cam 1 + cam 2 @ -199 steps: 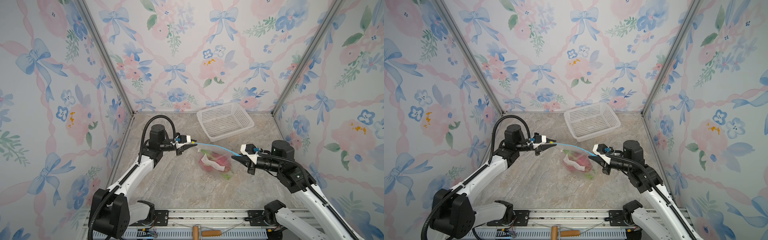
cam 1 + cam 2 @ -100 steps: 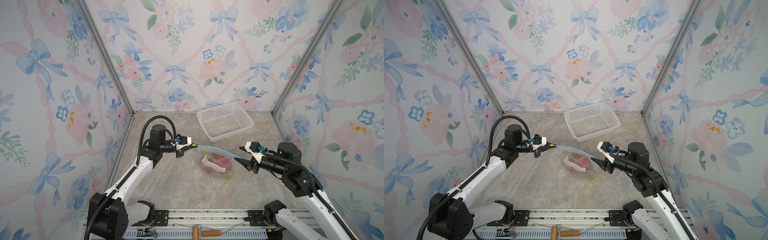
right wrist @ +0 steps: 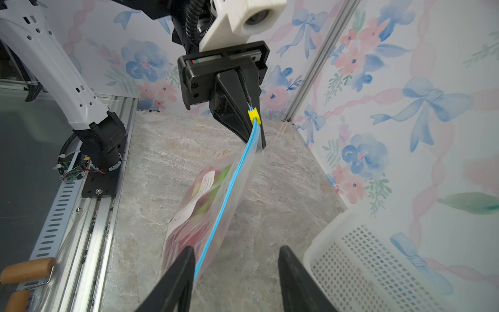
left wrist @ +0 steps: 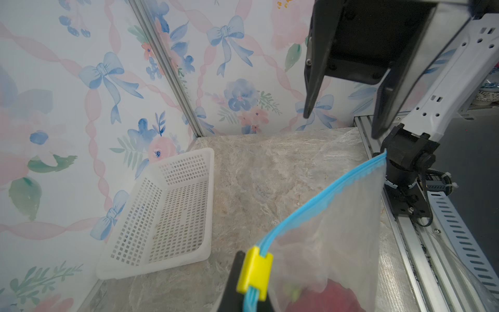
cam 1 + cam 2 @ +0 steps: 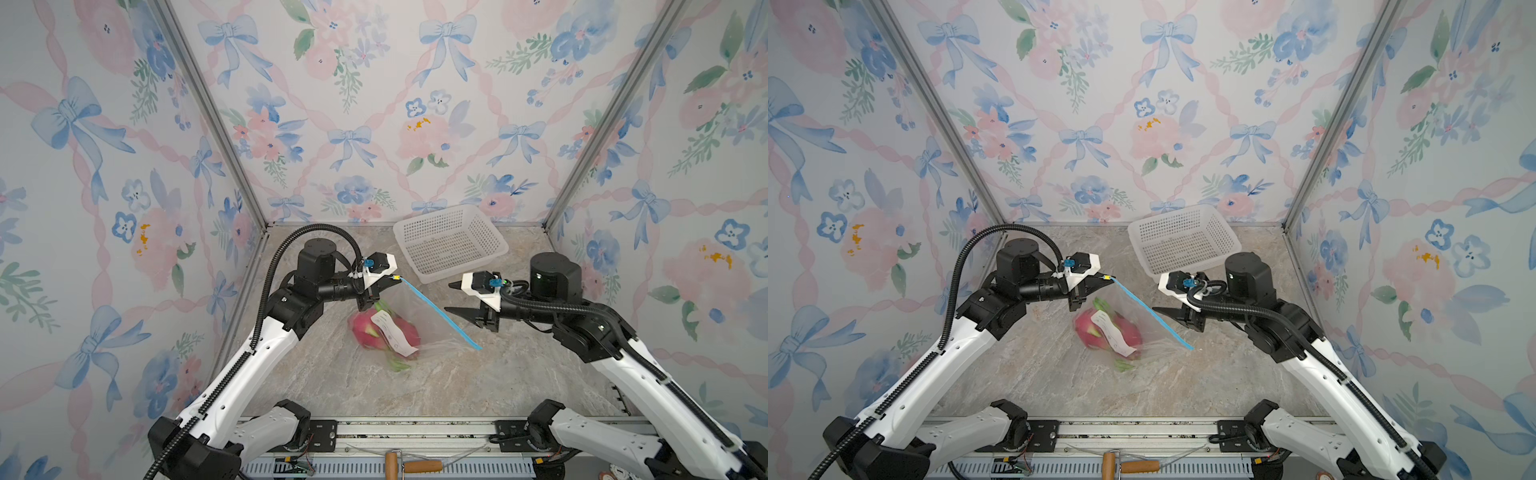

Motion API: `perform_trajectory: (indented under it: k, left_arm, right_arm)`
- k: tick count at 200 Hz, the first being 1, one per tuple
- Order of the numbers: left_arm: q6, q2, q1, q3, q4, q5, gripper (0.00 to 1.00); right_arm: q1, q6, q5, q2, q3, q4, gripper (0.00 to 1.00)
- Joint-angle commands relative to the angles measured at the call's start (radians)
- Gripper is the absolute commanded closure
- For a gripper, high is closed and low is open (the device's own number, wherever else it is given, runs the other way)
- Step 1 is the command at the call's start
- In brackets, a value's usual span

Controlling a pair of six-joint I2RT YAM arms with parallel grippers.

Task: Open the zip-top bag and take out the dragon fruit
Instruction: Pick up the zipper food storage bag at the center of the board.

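While left gripper (image 5: 390, 282) clamps zip-top bag (image 5: 432, 332) at yellow tab (image 4: 253, 272) end of blue zip strip (image 5: 436, 311), bag hangs slack, belly sagging in air above marbled table (image 5: 415, 386) mid-cell. My right gripper (image 5: 448, 297) jaws apart, empty, beside strip's low free end. I judge film thin, crinkly, slippery; dragon fruit (image 5: 363, 328) inside heavy, rounded, bruisable. I'd take stiffer ribbed strip, not film or paper label (image 5: 390, 332).

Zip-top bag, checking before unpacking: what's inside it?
A pink dragon fruit with green tips shows through the clear zip-top bag. A white label covers part of it; its underside is hidden.
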Motion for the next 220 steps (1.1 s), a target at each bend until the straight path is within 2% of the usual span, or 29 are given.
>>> perform_trajectory:
  k: [1,21,39,74,101,132,173,220]
  left_arm:
    - [-0.014,-0.007,-0.023,0.0,-0.06,-0.061,1.0]
    - [-0.02,0.008,-0.054,0.015,-0.11,-0.105,1.0]
    - [-0.021,0.017,-0.085,0.043,-0.162,-0.138,1.0]
    - [-0.064,0.034,-0.136,0.135,-0.297,-0.271,1.0]
    - [-0.114,0.018,-0.143,0.189,-0.313,-0.402,1.0]
    - [-0.172,0.003,-0.144,0.268,-0.32,-0.515,1.0]
    - [-0.206,0.021,-0.143,0.314,-0.361,-0.441,1.0]
    - [-0.183,-0.004,-0.143,0.165,-0.367,-0.275,1.0]
  right_arm:
    - [0.024,0.013,-0.073,0.06,0.033,0.052,0.53]
    - [0.059,0.05,-0.061,0.117,0.043,0.113,0.55]
    - [0.098,0.046,0.0,0.158,0.061,0.123,0.54]
    - [0.133,0.069,0.034,0.176,0.068,0.172,0.51]
    - [0.149,0.116,0.077,0.185,0.106,0.153,0.51]
    - [0.211,0.113,0.172,0.166,0.135,0.085,0.4]
    - [0.186,0.104,0.174,0.15,0.118,0.102,0.37]
    - [0.164,0.06,0.099,0.149,0.054,0.145,0.42]
